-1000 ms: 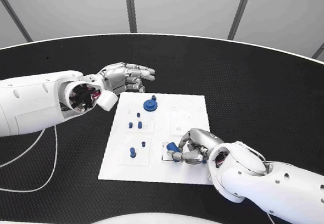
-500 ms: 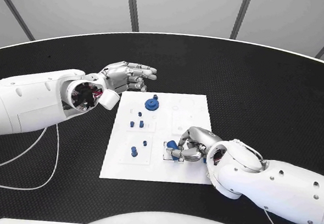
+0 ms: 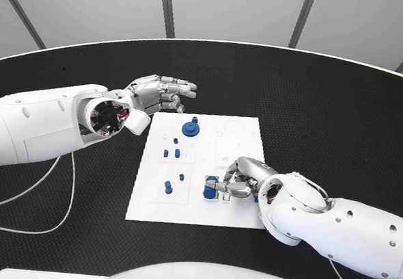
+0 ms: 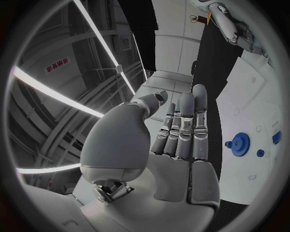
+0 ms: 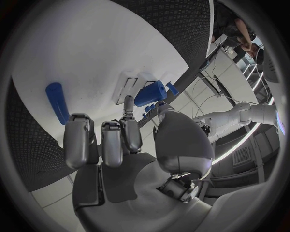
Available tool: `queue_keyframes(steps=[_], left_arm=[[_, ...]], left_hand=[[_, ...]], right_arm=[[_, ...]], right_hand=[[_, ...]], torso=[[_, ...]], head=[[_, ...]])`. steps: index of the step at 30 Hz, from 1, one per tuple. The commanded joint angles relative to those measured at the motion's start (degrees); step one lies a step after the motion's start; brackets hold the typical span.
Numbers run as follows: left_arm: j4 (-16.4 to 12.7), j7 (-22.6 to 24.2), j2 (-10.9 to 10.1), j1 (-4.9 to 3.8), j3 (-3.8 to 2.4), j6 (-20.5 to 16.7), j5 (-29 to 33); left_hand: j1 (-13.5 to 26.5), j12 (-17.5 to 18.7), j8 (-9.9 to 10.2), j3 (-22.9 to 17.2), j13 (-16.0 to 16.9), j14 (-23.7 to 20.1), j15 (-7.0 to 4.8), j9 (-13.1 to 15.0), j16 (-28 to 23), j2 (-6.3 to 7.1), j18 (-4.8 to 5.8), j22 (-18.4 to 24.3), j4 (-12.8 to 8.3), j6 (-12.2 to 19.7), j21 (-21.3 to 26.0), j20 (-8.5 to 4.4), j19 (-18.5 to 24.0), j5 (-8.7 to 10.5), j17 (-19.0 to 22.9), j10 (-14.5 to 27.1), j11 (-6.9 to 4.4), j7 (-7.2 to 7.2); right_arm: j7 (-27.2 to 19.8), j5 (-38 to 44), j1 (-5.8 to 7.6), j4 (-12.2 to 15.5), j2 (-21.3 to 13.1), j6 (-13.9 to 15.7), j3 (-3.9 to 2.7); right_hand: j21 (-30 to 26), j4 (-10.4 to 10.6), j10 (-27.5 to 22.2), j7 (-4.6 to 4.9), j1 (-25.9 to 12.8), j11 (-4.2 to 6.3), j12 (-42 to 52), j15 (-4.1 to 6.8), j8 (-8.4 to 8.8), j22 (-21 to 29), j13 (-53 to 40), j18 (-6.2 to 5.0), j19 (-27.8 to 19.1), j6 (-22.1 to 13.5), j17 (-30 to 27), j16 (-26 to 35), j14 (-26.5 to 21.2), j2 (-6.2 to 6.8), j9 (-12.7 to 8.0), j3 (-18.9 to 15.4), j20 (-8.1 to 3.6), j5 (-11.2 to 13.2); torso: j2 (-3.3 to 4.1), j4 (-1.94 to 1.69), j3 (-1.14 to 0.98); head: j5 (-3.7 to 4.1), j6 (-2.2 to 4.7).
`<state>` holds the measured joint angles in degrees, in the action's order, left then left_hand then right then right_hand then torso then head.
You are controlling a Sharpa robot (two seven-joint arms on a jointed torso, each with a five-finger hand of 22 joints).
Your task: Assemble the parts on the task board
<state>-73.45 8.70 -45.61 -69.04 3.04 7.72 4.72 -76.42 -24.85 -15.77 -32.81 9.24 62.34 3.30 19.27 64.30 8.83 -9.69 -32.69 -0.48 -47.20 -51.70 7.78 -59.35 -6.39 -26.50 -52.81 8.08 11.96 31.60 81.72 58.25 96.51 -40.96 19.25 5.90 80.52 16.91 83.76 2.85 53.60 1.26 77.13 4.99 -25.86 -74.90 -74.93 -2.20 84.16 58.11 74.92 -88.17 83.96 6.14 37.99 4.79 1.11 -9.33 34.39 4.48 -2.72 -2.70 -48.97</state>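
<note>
Counting the blue parts (image 3: 189,130) on one task board (image 3: 247,135).

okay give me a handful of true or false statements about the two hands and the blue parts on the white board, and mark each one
1. The right hand has its fingers on a blue block at the task board. True.
2. The left hand holds the blue gear. False: it holds nothing, hovering beyond the board's far left corner.
3. The blue gear lies near the board's far edge. True.
4. A long blue pin lies off the board on the black table. False: it lies on the white board.
</note>
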Motion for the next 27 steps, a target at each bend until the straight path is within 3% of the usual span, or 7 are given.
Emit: queue_keyframes(steps=[1,9,10,12,15,20,27], left_arm=[[0.0,0.0,0.0,0.00,0.00,0.0,0.0],[-0.1,0.0,-0.1,0.00,0.00,0.0,0.0],[-0.1,0.0,-0.1,0.00,0.00,0.0,0.0],[-0.2,0.0,-0.2,0.00,0.00,0.0,0.0],[-0.2,0.0,-0.3,0.00,0.00,0.0,0.0],[-0.1,0.0,-0.3,0.00,0.00,0.1,0.0],[0.0,0.0,-0.2,0.01,0.00,0.2,0.0]], left_hand=[[-0.1,-0.2,-0.1,0.1,0.1,-0.5,0.02,0.0,0.2,-0.14,-0.93,0.1,0.1,0.3,0.2,0.39,0.0,0.23,0.0,0.3,0.00,0.28],[-0.1,-0.2,-0.1,0.1,0.1,-0.5,0.02,0.0,0.2,-0.14,-0.93,0.1,0.1,0.3,0.2,0.39,0.0,0.23,0.0,0.3,0.00,0.28],[-0.1,-0.2,-0.1,0.1,0.1,-0.5,0.02,0.0,0.2,-0.14,-0.93,0.1,0.1,0.3,0.2,0.39,0.0,0.23,0.0,0.3,0.00,0.28],[-0.1,-0.2,-0.1,0.1,0.1,-0.5,0.02,0.0,0.2,-0.14,-0.93,0.1,0.1,0.3,0.2,0.39,0.0,0.23,0.0,0.3,0.00,0.28],[-0.1,-0.2,-0.1,0.1,0.1,-0.5,0.02,0.0,0.2,-0.14,-0.93,0.1,0.1,0.3,0.2,0.39,0.0,0.23,0.0,0.3,0.00,0.28],[-0.1,-0.2,-0.1,0.1,0.1,-0.5,0.02,0.0,0.2,-0.14,-0.93,0.1,0.1,0.3,0.2,0.39,0.0,0.23,0.0,0.3,0.00,0.28],[-0.1,-0.2,-0.2,0.1,0.1,-0.5,0.02,0.1,0.2,-0.13,-0.93,0.1,0.1,0.3,0.2,0.40,0.0,0.24,0.1,0.3,0.00,0.29]], right_arm=[[0.1,0.0,0.00,0.0,0.0,0.1,0.00],[-0.9,0.1,0.01,2.0,-1.2,1.8,0.00],[-1.2,0.1,0.01,2.4,-1.5,2.0,0.00],[-1.7,0.2,0.01,3.5,-2.1,2.2,0.00],[-2.3,0.3,0.01,5.0,-3.1,1.9,0.01],[-2.7,0.3,0.00,6.0,-3.7,0.7,0.03],[-2.0,0.3,0.00,5.5,-2.9,-0.5,0.04]], right_hand=[[-0.7,0.0,-0.8,0.15,-0.4,-0.07,-1.0,-0.08,-0.28,-12.5,-4.6,0.33,4.3,-0.7,11.0,0.4,5.1,-0.29,0.1,-1.0,-0.15,0.6],[-1.0,0.0,-1.1,0.28,-0.9,-0.22,-1.7,-0.23,-0.58,-12.5,-4.3,0.28,4.2,-1.1,10.8,0.5,5.1,-1.14,0.2,-3.7,0.03,1.9],[-0.3,-0.1,-0.8,0.16,0.4,-0.14,-1.2,-0.16,-0.86,-12.7,-4.7,0.40,4.3,-0.9,11.1,0.4,5.1,-2.00,0.3,-3.7,0.01,-0.4],[0.0,-0.1,-0.5,0.05,2.4,-0.04,-0.9,-0.08,-1.14,-12.7,-5.0,0.46,4.4,-0.8,11.3,0.2,5.2,-2.41,0.3,-4.0,-0.05,-3.0],[1.0,-0.4,0.1,-0.11,6.6,0.13,0.1,0.07,-1.45,-13.0,-5.8,0.64,4.6,-0.8,11.9,-0.1,5.4,-2.55,0.3,-3.7,-0.15,-5.2],[1.5,-0.5,0.6,-0.28,12.0,0.30,0.9,0.19,-1.62,-13.1,-6.5,0.73,4.6,-0.7,12.2,-0.2,5.4,-2.16,-0.1,-2.8,-0.26,-4.0],[1.7,-0.4,0.7,-0.33,13.7,0.35,1.1,0.22,-1.66,-13.2,-6.7,0.76,4.7,-0.6,12.2,-0.2,5.4,-2.35,-0.2,-2.3,-0.28,-3.9]], torso=[[0.03,-0.02,-0.02],[-0.03,0.02,-0.09],[-0.04,0.02,-0.11],[-0.05,0.05,-0.10],[-0.07,0.08,-0.12],[-0.11,0.09,-0.05],[-0.06,0.00,-0.01]], head=[[-0.01,-0.05],[-0.07,-0.13],[-0.08,-0.12],[-0.11,-0.13],[-0.20,-0.14],[-0.22,-0.14],[-0.16,-0.08]])
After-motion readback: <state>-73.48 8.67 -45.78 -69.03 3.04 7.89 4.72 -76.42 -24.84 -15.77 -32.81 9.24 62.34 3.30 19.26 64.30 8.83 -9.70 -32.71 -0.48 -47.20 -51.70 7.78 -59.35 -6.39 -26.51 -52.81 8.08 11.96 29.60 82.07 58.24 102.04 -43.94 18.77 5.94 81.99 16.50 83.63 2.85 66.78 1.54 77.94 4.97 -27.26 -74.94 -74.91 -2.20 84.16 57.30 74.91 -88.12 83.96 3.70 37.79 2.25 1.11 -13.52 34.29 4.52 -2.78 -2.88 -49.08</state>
